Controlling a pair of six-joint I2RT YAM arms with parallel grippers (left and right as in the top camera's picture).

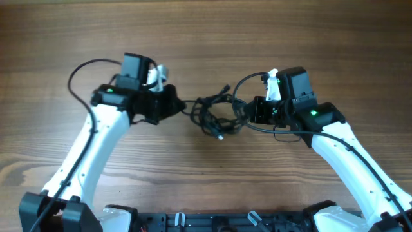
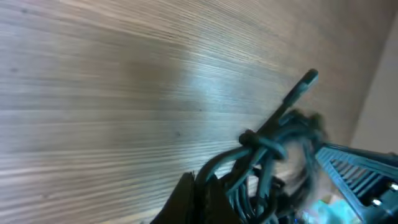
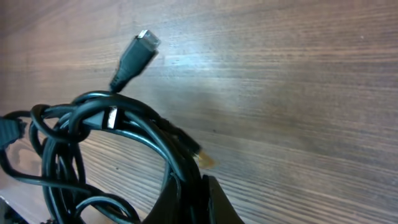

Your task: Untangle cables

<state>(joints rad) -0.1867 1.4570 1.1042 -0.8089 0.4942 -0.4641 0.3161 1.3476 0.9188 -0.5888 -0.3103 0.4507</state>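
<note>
The cables (image 1: 215,115) are seen as one knotted black bundle over the wooden table (image 1: 206,38), close to the middle of the overhead view and between the two arms. Whether the bundle is resting on the wood or is raised slightly off it cannot be told.

The left gripper (image 1: 175,104) is placed at the bundle's 9 o'clock and the right gripper (image 1: 252,111) at its 3 o'clock, each touching the edge of the tangle. Both pairs of jaws are clenched on strands of the cables. In the left wrist view, cords are seen running down beside a dark finger (image 2: 188,200) at the lower edge, though that picture is blurred toward 4 o'clock. In the right wrist view, a thick loop is pinched at the fingers (image 3: 211,205) at 6 o'clock.

In the overhead view, an upper plug (image 1: 224,87) is pointed out of the bundle toward 1 o'clock, and a lower plug (image 1: 220,136) is laid at about 6 o'clock. In the right wrist view, a silver-tipped plug (image 3: 134,57) is held clear of the knot at its 12 o'clock.
</note>
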